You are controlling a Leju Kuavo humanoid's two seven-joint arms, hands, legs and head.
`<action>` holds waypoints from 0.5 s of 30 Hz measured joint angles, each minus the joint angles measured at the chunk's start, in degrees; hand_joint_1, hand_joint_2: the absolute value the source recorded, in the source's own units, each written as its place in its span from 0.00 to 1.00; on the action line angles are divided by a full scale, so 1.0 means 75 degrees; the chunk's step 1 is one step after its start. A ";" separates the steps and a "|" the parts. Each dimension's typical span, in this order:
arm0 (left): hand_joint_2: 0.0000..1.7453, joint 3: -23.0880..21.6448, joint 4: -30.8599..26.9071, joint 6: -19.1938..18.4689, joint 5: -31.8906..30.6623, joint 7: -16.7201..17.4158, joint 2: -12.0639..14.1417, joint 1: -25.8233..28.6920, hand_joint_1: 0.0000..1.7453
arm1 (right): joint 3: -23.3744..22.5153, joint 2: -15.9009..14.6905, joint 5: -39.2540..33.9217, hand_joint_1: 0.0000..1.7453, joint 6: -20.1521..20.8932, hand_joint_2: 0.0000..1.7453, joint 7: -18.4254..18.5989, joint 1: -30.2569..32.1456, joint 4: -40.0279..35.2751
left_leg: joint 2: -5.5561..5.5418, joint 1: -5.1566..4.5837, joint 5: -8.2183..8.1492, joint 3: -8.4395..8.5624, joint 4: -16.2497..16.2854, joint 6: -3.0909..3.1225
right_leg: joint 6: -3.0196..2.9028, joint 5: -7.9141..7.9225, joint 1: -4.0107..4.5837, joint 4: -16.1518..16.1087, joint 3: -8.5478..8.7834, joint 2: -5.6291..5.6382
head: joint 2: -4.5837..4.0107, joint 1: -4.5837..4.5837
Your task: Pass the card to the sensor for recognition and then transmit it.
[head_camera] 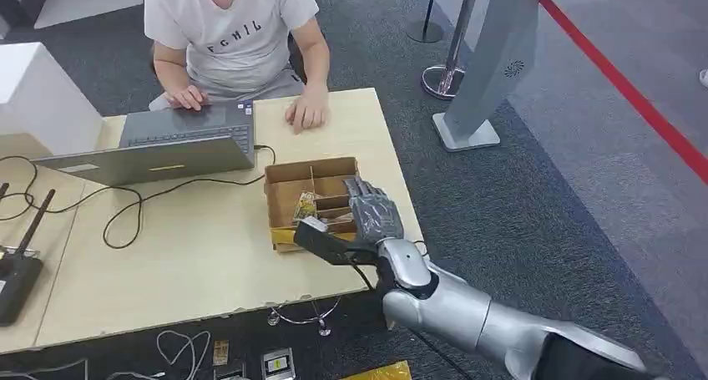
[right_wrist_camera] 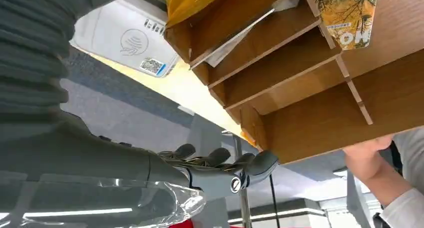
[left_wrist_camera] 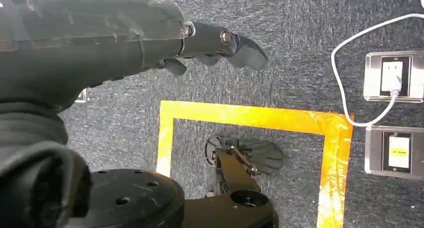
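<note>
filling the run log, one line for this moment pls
right hand: open over box | card: in box, untouched | left hand: hanging, holds nothing

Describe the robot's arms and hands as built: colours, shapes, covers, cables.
The right arm is rounded glossy silver shells, black toward the shoulder, with a thin black cable by the wrist. The right hand is dark grey with segmented fingers. The left hand is matching dark grey, with round metal pivots, a ribbed grey wrist cover and clear film.
</note>
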 joint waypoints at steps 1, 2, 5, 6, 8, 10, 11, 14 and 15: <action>0.00 -0.0023 0.0000 0.0000 0.0000 0.0000 0.0000 0.0001 0.00 | 0.0003 0.0012 -0.0006 0.00 -0.0020 1.00 0.0000 -0.0005 0.0038 | 0.0000 0.0000 0.0000 0.0000 0.0000 0.0000 | 0.0000 0.0000 0.0000 0.0000 0.0000 0.0000 | 0.0000 0.0000; 0.00 -0.0029 0.0000 0.0000 0.0000 0.0000 0.0000 0.0001 0.00 | 0.0006 0.0032 -0.0020 0.00 -0.0038 1.00 0.0000 -0.0008 0.0081 | 0.0000 0.0000 0.0000 0.0000 0.0000 0.0000 | 0.0000 0.0000 0.0000 0.0000 0.0000 0.0000 | 0.0000 -0.0003; 0.00 -0.0032 0.0000 -0.0003 0.0003 0.0000 0.0000 0.0000 0.00 | 0.0012 0.0064 -0.0020 0.00 -0.0073 1.00 0.0000 -0.0015 0.0181 | 0.0000 0.0000 0.0000 0.0000 0.0000 0.0000 | 0.0000 0.0000 0.0000 0.0000 0.0000 0.0001 | 0.0000 -0.0003; 0.00 -0.0038 0.0000 -0.0003 0.0006 0.0000 0.0000 0.0000 0.00 | 0.0012 0.0076 -0.0023 0.00 -0.0090 1.00 0.0000 -0.0020 0.0224 | 0.0000 0.0000 0.0000 0.0000 0.0000 0.0000 | 0.0000 0.0000 0.0000 0.0000 0.0000 0.0001 | 0.0000 0.0000; 0.00 -0.0041 0.0000 -0.0003 0.0015 0.0000 0.0000 0.0000 0.00 | 0.0015 0.0096 -0.0023 0.00 -0.0117 1.00 0.0000 -0.0023 0.0288 | 0.0000 0.0000 0.0000 0.0001 0.0000 0.0000 | 0.0000 0.0000 0.0000 0.0000 0.0000 0.0001 | 0.0000 0.0000; 0.00 -0.0061 0.0000 -0.0003 0.0015 0.0000 0.0000 0.0001 0.00 | 0.0015 0.0114 -0.0032 0.00 -0.0146 1.00 0.0000 -0.0027 0.0344 | 0.0000 0.0000 0.0000 0.0000 0.0000 0.0000 | 0.0000 0.0000 0.0000 0.0000 0.0000 0.0001 | 0.0000 -0.0003; 0.00 -0.0076 0.0000 0.0000 0.0015 0.0000 0.0000 0.0000 0.00 | 0.0015 0.0125 -0.0035 0.00 -0.0166 1.00 0.0000 -0.0027 0.0364 | 0.0000 0.0000 0.0000 0.0000 0.0000 0.0000 | 0.0000 0.0000 0.0000 0.0000 0.0000 0.0001 | 0.0000 -0.0003; 0.00 -0.0087 0.0000 0.0003 0.0015 0.0000 0.0000 0.0000 0.00 | 0.0017 0.0154 -0.0047 0.00 -0.0204 1.00 0.0000 -0.0035 0.0431 | 0.0000 0.0000 0.0000 0.0000 0.0000 0.0000 | 0.0000 0.0000 0.0000 0.0000 0.0000 0.0002 | 0.0000 0.0000; 0.00 -0.0090 -0.0003 0.0003 0.0015 0.0000 0.0000 0.0000 0.00 | 0.0023 0.0160 -0.0058 0.00 -0.0210 1.00 0.0000 -0.0039 0.0457 | 0.0000 0.0000 0.0000 0.0000 0.0000 0.0000 | 0.0000 0.0000 0.0000 0.0000 0.0000 0.0001 | 0.0000 -0.0003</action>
